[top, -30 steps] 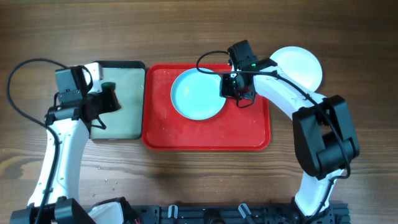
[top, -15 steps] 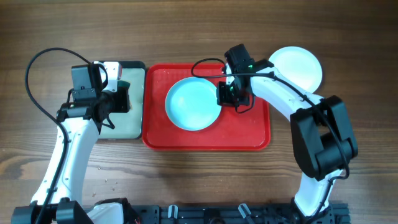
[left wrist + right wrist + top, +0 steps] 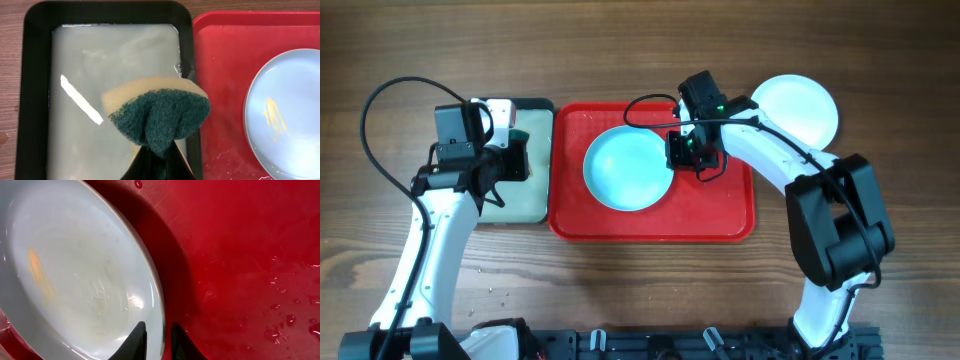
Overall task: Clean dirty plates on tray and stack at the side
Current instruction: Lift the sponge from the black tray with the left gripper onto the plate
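A pale aqua plate (image 3: pixel 625 168) lies tilted on the red tray (image 3: pixel 720 215), with an orange smear (image 3: pixel 274 114) on its face. My right gripper (image 3: pixel 678 150) is slightly open around its right rim, one finger inside and one outside (image 3: pixel 156 330). The plate (image 3: pixel 75 270) rests on the tray (image 3: pixel 240 255). A white plate (image 3: pixel 800 105) sits on the table right of the tray. No third plate shows. My left gripper (image 3: pixel 160 155) is shut on a yellow-and-green sponge (image 3: pixel 160 112) above the small tray, left of the plate (image 3: pixel 290 110).
The black-rimmed grey-green tray (image 3: pixel 515 205) holds water and stands against the red tray's left edge; it also shows in the left wrist view (image 3: pixel 35 75). Water drops lie on the red tray (image 3: pixel 220 75). Small crumbs dot the table at the front left (image 3: pixel 495 292).
My right gripper has drawn the aqua plate leftward on the red tray. My left arm has moved a little right with the sponge.
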